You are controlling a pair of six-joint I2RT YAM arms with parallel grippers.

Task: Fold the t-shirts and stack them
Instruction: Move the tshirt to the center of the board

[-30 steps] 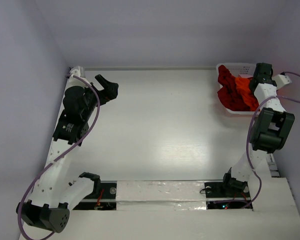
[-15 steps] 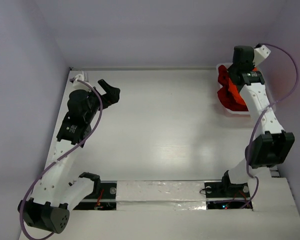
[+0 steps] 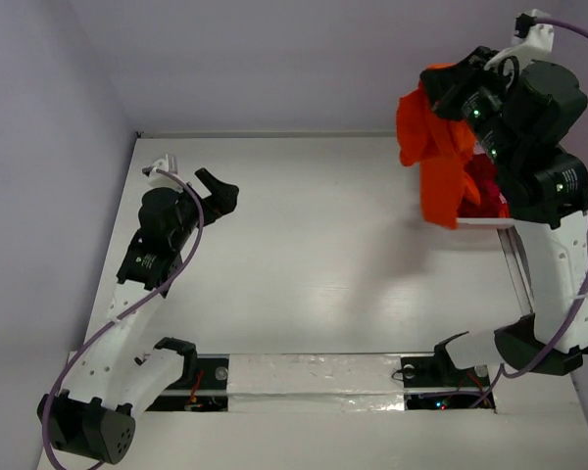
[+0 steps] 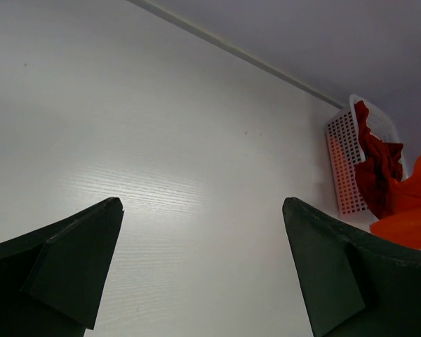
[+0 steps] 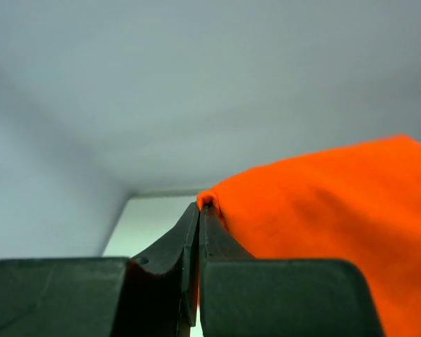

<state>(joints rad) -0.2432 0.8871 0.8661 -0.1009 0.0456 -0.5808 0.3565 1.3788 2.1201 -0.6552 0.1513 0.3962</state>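
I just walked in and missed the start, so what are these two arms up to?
The right arm has its jaws shut on the orange t-shirt and holds it in the air above the white basket at the table's far right corner. The dark red shirts lie in the basket. The left arm hovers over the table's left side, jaws open and holding nothing. No shirt is folded yet.

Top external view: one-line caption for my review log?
Right gripper holds the orange t-shirt raised over the basket of red shirts; left gripper hovers open above the table.
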